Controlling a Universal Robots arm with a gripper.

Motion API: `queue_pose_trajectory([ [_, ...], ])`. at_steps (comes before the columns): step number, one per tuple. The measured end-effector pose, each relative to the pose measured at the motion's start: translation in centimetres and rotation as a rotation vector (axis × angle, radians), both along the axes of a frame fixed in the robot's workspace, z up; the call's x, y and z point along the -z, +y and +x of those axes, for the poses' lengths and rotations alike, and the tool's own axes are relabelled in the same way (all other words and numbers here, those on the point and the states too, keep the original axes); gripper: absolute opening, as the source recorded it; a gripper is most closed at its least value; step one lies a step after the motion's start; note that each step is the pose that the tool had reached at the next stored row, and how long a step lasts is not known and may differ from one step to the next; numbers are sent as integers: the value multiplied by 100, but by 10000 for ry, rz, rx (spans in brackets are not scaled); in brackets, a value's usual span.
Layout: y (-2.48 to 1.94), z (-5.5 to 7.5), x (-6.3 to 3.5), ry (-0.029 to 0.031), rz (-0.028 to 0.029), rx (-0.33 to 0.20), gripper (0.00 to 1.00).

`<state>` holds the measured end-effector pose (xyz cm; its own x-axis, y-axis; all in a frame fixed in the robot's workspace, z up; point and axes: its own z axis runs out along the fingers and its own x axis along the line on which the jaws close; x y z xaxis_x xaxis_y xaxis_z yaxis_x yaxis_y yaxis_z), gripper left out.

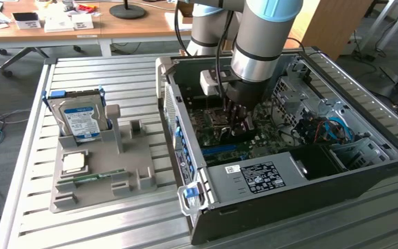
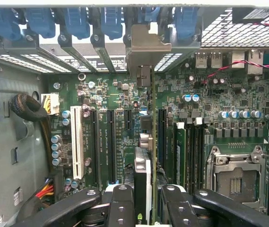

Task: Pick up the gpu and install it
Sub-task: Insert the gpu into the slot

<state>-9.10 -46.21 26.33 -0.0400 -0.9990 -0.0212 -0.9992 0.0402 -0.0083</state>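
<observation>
One card matters here: the gpu (image 2: 143, 184), pinched edge-on in the pincer (image 2: 143, 208), hangs inside the open computer case (image 1: 365, 176) just above the motherboard (image 2: 120, 99), its long axis running along the expansion slots (image 2: 111, 146) toward the rear brackets.

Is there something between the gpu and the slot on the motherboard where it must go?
Nothing visible blocks it. The gripper holds the gpu edge-on between its jaws, inside the open computer case. The card stands right over the motherboard, and its silver bracket already sits at the rear slot openings.
</observation>
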Motion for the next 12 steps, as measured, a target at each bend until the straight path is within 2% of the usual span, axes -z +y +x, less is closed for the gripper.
queue_pose_trajectory([
  [12,-15,0,2,-1,3,0,27],
])
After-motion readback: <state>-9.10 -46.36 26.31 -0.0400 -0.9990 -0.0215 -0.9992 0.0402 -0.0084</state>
